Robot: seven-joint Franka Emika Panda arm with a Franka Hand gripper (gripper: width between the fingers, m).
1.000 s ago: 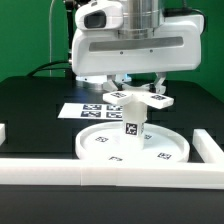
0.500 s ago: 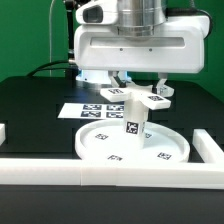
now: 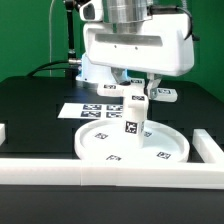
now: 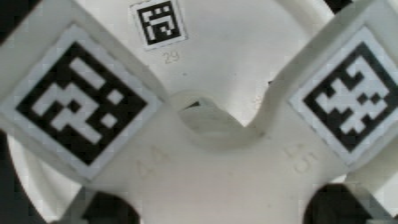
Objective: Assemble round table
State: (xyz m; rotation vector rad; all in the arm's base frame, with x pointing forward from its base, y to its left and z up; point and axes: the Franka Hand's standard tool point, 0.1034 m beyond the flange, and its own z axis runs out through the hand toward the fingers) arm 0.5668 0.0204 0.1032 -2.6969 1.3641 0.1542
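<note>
The round disc lies flat on the black table. The short thick leg stands upright on its middle. The flat cross-shaped piece sits on top of the leg. My gripper hangs straight above it, with its fingers down on either side of the piece. In the wrist view the cross-shaped piece fills the picture with two tags showing, and my gripper has a dark fingertip on each side of it, shut on it.
The marker board lies behind the disc at the exterior view's left. A long white border rail runs along the front, with short rails at the left and right. Cables hang at the back.
My gripper has turned about its vertical axis, and the cross-shaped piece has turned with it on top of the leg. The disc and the leg stay in place.
</note>
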